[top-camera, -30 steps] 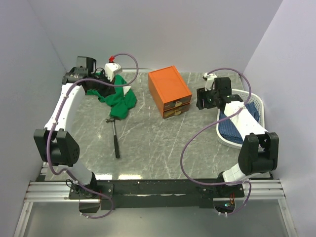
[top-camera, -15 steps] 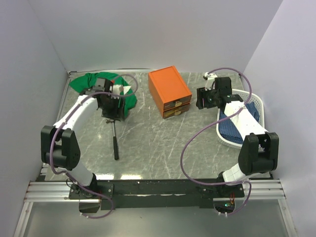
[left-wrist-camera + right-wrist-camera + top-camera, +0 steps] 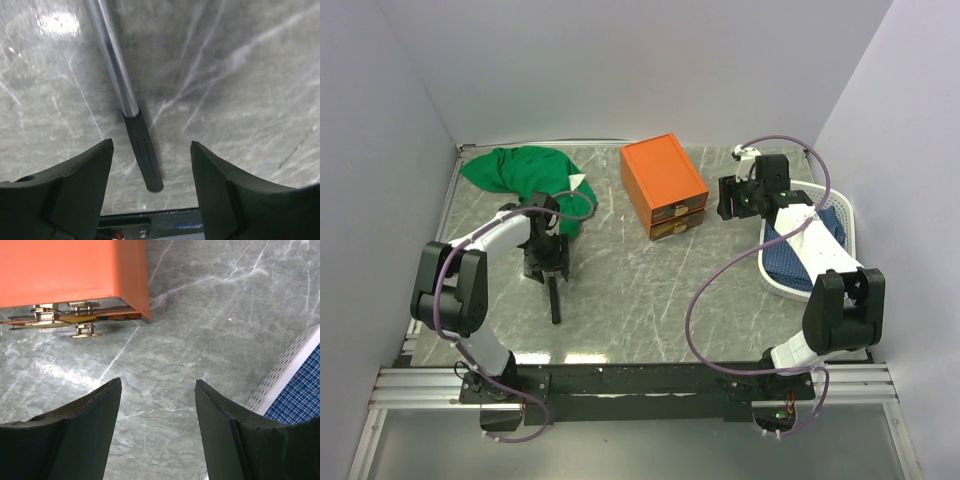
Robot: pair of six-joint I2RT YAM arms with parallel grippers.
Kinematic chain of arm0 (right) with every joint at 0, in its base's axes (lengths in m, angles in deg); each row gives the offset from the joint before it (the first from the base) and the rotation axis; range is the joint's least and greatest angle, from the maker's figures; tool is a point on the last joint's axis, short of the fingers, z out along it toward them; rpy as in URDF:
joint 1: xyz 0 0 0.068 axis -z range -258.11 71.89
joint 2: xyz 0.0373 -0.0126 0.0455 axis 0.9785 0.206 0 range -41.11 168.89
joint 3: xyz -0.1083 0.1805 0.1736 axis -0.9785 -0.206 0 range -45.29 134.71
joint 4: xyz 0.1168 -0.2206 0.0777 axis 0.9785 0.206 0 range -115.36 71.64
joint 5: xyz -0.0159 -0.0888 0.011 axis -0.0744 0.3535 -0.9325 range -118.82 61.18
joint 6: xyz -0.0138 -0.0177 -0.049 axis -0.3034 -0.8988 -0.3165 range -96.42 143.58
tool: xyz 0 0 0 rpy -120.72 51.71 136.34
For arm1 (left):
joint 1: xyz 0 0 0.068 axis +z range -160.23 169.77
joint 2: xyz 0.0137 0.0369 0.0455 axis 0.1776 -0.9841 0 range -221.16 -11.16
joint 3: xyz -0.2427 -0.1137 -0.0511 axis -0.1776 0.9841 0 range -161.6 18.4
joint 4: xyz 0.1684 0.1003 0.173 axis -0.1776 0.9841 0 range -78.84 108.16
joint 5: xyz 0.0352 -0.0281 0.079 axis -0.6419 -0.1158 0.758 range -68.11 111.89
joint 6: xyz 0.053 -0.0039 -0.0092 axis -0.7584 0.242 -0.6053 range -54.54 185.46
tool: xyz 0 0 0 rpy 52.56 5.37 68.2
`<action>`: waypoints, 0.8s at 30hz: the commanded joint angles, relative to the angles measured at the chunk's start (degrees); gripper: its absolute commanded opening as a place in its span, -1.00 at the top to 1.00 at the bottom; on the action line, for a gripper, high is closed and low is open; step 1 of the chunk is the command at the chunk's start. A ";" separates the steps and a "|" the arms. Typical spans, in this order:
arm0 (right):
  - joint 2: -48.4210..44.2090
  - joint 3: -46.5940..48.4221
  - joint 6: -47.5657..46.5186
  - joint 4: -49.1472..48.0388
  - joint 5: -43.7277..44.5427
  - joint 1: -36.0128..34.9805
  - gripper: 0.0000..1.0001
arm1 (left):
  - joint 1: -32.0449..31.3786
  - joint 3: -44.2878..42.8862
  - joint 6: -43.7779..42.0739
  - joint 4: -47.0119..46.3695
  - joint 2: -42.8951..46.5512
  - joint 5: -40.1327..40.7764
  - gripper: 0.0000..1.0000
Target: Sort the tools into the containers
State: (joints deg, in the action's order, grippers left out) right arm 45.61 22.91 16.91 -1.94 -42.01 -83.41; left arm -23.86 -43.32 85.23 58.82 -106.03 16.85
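Left claw [image 3: 151, 147] spread astride hammer [image 3: 114, 60]; a pinch on the smooth shaft may slip; right claw [image 3: 157, 385] spread, empty.

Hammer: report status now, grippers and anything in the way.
Left gripper open, astride the hammer handle, not gripping. Right gripper open, empty, by the orange box. Green cloth lies beyond the hammer, clear of its handle.
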 commanded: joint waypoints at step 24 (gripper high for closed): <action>-0.85 1.05 -1.58 -1.53 0.71 0.20 -0.36 | 3.34 -3.58 -0.52 -0.11 -0.09 -3.39 0.99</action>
State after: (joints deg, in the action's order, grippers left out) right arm 45.61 22.84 16.23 -1.96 -41.94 -83.41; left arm -21.12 -46.49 86.08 56.55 -113.63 15.93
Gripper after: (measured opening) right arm 0.681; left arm 0.066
